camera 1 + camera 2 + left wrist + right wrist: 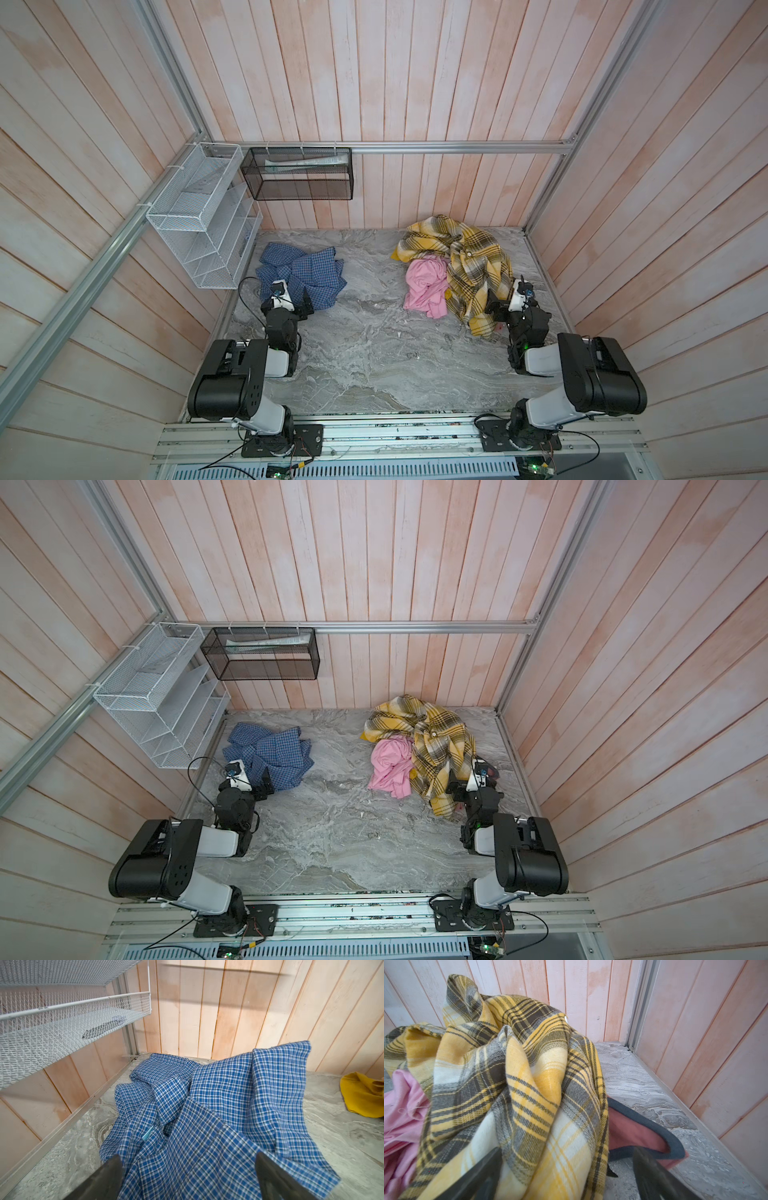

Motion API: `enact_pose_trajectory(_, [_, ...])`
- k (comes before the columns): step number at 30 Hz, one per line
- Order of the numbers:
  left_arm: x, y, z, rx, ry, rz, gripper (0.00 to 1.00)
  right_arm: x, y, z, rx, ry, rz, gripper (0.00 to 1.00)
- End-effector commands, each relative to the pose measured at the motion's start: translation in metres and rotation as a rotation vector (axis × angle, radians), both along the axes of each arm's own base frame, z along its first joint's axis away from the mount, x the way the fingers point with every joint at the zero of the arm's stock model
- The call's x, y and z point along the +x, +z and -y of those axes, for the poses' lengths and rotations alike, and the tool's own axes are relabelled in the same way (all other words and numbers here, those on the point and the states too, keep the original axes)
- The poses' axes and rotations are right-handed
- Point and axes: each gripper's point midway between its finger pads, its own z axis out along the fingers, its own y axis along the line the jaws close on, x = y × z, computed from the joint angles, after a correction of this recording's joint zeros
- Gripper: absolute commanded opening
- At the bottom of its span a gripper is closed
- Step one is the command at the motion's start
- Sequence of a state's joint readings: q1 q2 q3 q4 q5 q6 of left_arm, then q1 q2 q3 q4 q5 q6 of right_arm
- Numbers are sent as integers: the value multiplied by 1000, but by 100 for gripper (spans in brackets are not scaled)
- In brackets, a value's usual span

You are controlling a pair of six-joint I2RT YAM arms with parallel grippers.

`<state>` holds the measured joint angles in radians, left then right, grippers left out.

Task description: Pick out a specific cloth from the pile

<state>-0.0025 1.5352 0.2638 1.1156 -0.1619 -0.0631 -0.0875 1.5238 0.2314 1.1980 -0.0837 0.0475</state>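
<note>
Two heaps, well apart: the cloth (pixel 301 276) lying near the far left corner of the surface (pixel 374 353), the pile (pixel 446 270) (yellow plaid (pixel 473 257) beside plain pink (pixel 424 289)) near its far right corner. Left hand (pixel 188 1157) spread over the cloth's near edge, pinching nothing; right hand (pixel 566 1151) spread likewise above the yellow plaid. Separation seemingly done; next, probably clearing both arms, or closing on the blue check.

Marble tabletop (pixel 374 353): blue check cloth (pixel 303 274) left, pile (pixel 469 257) right.
</note>
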Motion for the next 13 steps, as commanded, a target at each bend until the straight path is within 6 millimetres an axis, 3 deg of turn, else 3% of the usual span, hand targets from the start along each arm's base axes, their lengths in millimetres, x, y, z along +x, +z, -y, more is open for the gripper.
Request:
enact_pose_trajectory(1, [4, 7, 0, 15, 4, 22, 100, 3, 7, -2, -11, 10, 16, 98])
enact_pose_trajectory(13, [4, 6, 1, 16, 0, 18, 100, 3, 7, -2, -11, 11, 16, 98])
